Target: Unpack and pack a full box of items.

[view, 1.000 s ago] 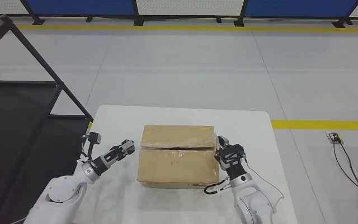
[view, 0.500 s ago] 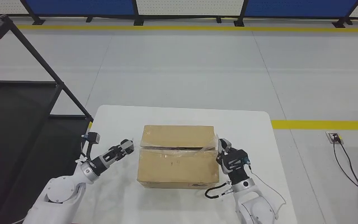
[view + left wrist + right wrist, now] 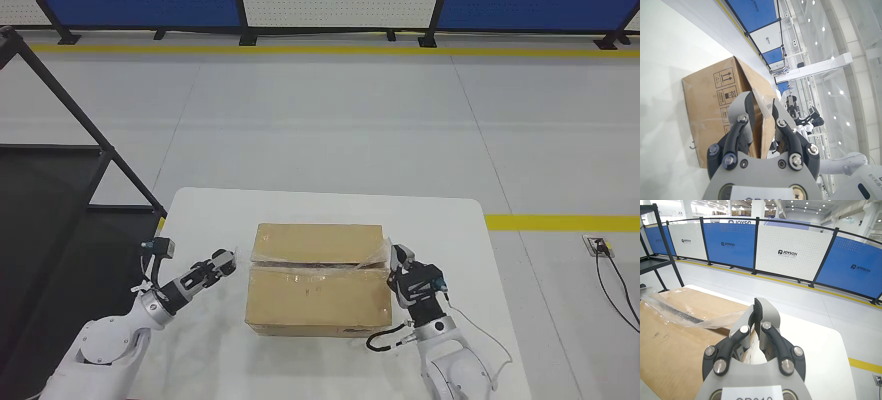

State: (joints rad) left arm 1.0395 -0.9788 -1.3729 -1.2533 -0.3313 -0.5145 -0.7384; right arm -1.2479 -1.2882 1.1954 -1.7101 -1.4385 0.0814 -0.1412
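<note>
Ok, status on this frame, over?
Left gripper open, beside the box, left end. Right gripper shut on clear tape, lifted off the seam at the right end. Flaps down. Nothing blocking either gripper.

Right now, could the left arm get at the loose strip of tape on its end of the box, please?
Probably yes. The left tool is open and faces that end of the box, with the tape strip lined up in its gap and nothing in between. It sits slightly short of the box.
</note>
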